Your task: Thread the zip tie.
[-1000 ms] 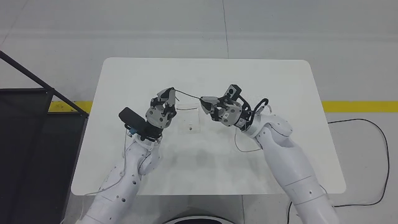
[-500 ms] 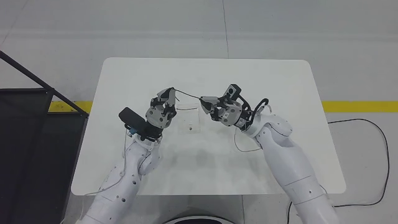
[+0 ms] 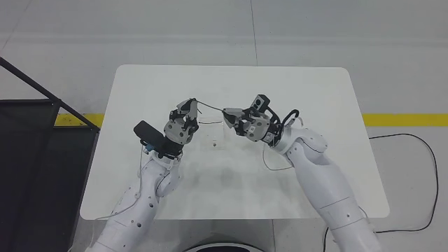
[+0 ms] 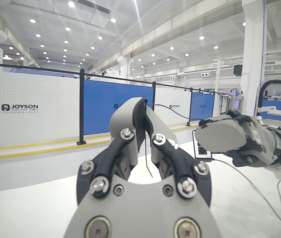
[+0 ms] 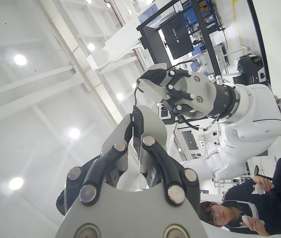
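Note:
A thin black zip tie (image 3: 210,106) stretches in the air between my two grippers above the middle of the white table (image 3: 315,91). My left gripper (image 3: 192,103) is shut on a second zip tie, which meets one end of the first at the fingertips; in the left wrist view the strand (image 4: 170,108) leaves its fingertips (image 4: 140,110) sideways, and a short tail hangs down between the fingers. My right gripper (image 3: 227,115) is shut on the other end. In the right wrist view the zip tie (image 5: 135,97) curves from its closed tips (image 5: 133,115) to the left gripper (image 5: 153,75) a short way beyond.
A thin white cable (image 3: 274,165) lies on the table under the right arm, leading up to the arm itself. A small clear item (image 3: 212,142) rests below the grippers. A black frame with a dark panel (image 3: 28,154) stands off the table's left side.
The right gripper has shifted slightly toward the left gripper, shortening the gap between them. The left arm has kept still.

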{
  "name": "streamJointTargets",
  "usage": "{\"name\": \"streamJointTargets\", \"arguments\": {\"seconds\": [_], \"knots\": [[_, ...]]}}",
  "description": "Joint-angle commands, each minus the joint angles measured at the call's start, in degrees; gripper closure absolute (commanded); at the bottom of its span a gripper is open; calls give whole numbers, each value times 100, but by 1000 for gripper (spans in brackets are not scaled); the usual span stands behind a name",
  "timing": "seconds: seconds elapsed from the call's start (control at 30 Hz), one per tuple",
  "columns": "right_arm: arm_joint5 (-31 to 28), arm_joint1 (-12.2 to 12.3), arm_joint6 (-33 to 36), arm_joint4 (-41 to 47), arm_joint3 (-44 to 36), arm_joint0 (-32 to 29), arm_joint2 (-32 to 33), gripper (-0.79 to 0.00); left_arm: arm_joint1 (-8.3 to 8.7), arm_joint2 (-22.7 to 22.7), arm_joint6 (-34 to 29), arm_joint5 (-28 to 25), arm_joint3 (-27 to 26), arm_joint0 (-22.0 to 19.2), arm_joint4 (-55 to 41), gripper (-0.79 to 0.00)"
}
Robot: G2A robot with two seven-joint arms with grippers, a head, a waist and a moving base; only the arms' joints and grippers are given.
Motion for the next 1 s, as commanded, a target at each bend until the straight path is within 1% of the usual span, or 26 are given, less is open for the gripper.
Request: {"name": "streamJointTargets", "arguments": {"seconds": [0.0, 0.37, 0.53, 0.97], "knots": [[-20, -1, 25, 9, -3, -9, 1, 0, 0, 0, 0, 0, 0, 0, 0, 0], [-147, 55, 348, 142, -148, -228, 231, 0, 0, 0, 0, 0, 0, 0, 0, 0], [-71, 92, 263, 205, -396, -366, 382, 0, 0, 0, 0, 0, 0, 0, 0, 0], [-71, 92, 263, 205, -396, -366, 382, 0, 0, 0, 0, 0, 0, 0, 0, 0]]}}
